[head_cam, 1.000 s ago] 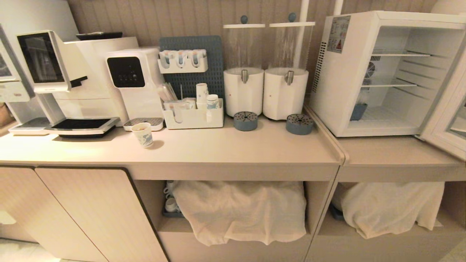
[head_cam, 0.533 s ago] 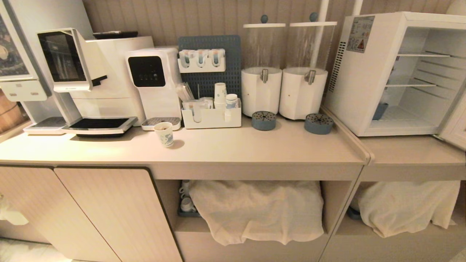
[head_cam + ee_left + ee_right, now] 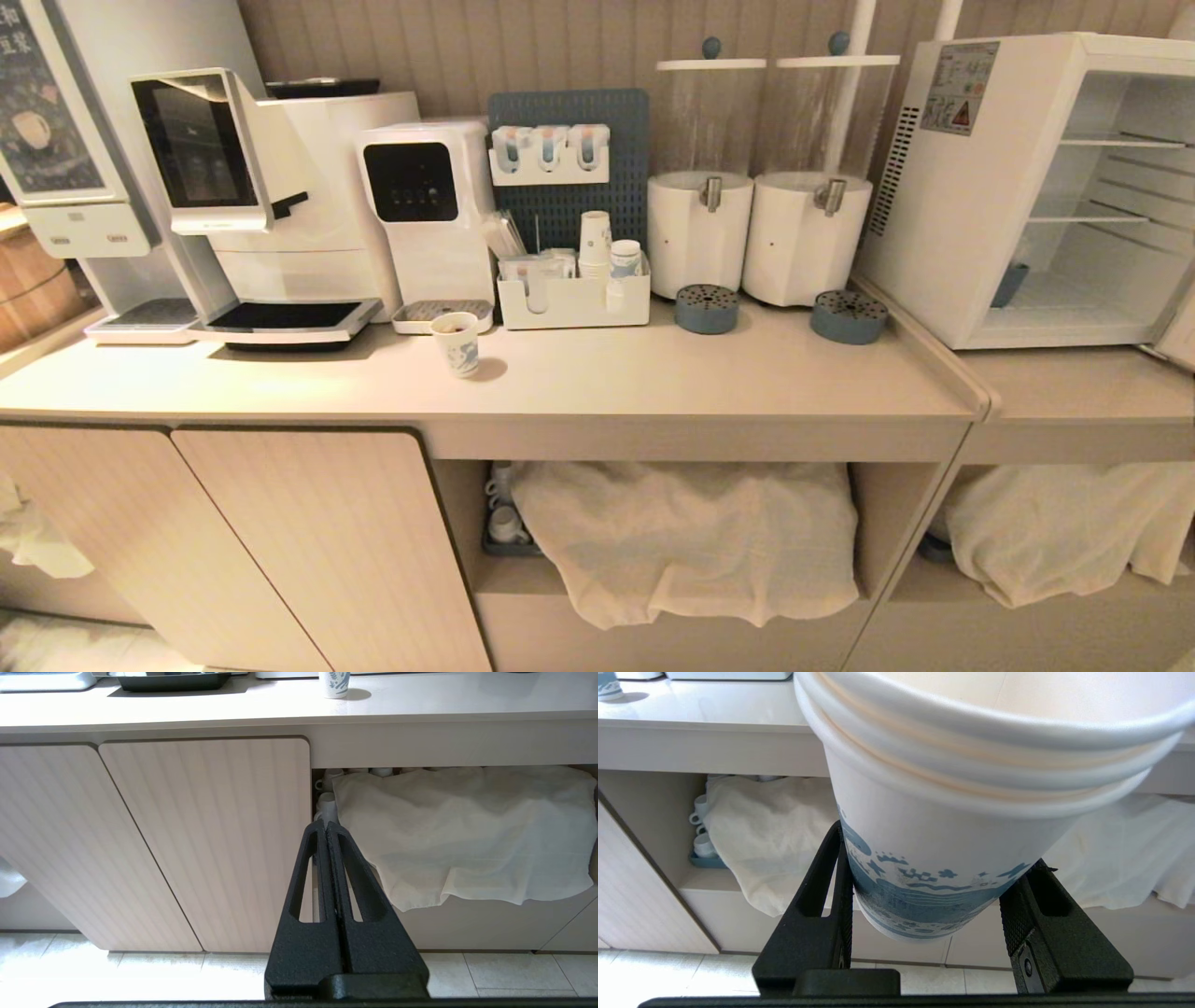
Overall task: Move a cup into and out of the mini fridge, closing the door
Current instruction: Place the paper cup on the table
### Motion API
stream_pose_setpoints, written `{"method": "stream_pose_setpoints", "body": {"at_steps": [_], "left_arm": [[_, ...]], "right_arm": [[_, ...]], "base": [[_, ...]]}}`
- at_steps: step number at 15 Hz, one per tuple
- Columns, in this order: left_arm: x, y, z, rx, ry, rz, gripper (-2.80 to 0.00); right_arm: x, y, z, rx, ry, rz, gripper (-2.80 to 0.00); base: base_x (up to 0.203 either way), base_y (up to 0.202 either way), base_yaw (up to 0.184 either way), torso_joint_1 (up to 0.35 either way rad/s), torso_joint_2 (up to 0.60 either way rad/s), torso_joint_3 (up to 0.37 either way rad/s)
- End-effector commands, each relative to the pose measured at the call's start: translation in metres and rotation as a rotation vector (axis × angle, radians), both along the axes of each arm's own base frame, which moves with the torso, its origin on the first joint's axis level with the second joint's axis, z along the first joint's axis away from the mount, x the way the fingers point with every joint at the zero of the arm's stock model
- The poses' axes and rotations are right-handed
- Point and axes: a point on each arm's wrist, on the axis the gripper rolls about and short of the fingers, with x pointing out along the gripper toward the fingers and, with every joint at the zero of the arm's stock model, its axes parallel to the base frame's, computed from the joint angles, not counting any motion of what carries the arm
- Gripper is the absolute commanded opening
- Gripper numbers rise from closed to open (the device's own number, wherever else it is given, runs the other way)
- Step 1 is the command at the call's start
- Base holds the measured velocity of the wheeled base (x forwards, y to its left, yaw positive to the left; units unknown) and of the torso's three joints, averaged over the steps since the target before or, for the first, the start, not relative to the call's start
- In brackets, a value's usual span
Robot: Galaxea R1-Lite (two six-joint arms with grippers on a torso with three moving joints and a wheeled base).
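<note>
Right end effector (image 3: pixel 924 933) clamped around cup (image 3: pixel 934 858), below counter (image 3: pixel 714 723) edge; left end effector (image 3: pixel 327 828) closed, empty; fridge (image 3: pixel 971 187) open.

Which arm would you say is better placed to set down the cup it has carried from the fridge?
Probably the right: the right gripper already clamps the cup, while the left gripper is shut and empty.

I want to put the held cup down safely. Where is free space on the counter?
Bare counter lies between the brown-filled cup and the round blue drip trays. The strip before the mini fridge is bare too. The organizer and coffee machine crowd the back.
</note>
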Motion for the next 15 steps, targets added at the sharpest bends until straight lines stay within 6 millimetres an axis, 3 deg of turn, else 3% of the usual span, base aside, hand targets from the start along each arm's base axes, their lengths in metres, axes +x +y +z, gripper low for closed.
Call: {"method": "stream_pose_setpoints", "body": {"at_steps": [1,8,15], "left_arm": [[-0.0002,0.0,0.0,0.001,-0.002,0.0,-2.8],[-0.0002,0.0,0.0,0.005,-0.002,0.001,-2.8],[-0.0002,0.0,0.0,0.003,-0.002,0.001,-2.8]], "right_arm": [[0.0,0.0,0.0,-0.001,-0.001,0.001,-2.8],[0.0,0.0,0.0001,-0.001,-0.002,0.001,-2.8],[0.0,0.0,0.0002,-0.001,-0.002,0.001,-2.8]], "base": [[0.0,0.0,0.0,0.0,0.0,0.0],[0.007,0.0,0.0,0.0,0.0,0.0],[0.181,0.0,0.001,0.002,0.0,0.004]]}}
